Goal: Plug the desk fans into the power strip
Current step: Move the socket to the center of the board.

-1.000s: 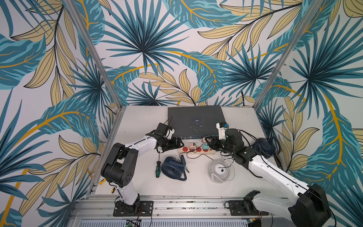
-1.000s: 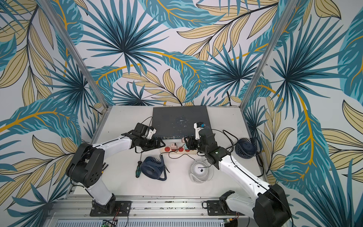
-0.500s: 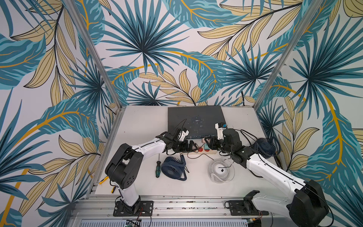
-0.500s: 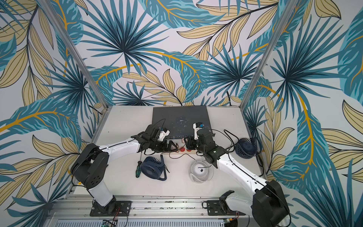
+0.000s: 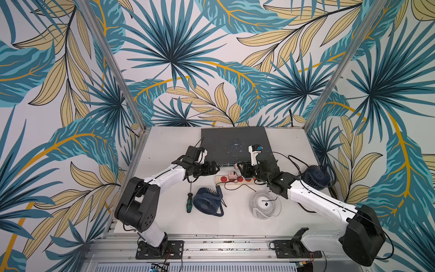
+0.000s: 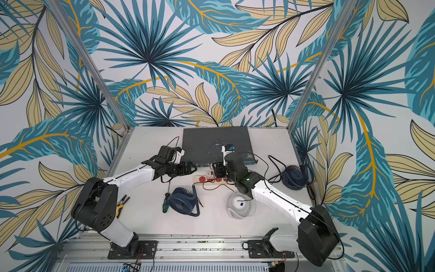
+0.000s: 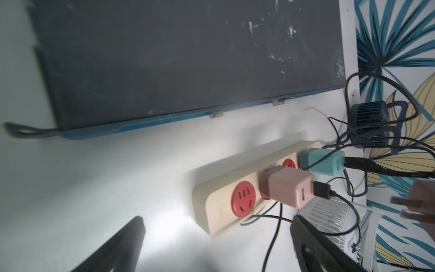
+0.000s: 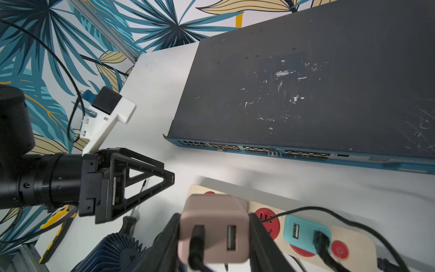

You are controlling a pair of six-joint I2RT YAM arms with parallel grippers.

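White surface (image 5: pixel 164 153), leafy walls. We are seeing the power strip (image 7: pixel 213 219) lying flat in front of the grey switch box (image 5: pixel 235 143), between both arms. Right tool (image 8: pixel 213 215) is gripping a pink adapter (image 8: pixel 213 237) just above the strip, one prong showing. Left tool (image 5: pixel 216 167) is hovering wide open near the strip's end, holding nothing.

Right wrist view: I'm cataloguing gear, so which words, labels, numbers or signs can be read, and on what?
Power sign, white: on the red button of the power strip.
Front markings of the network switch: too small to read.
No other text readable.
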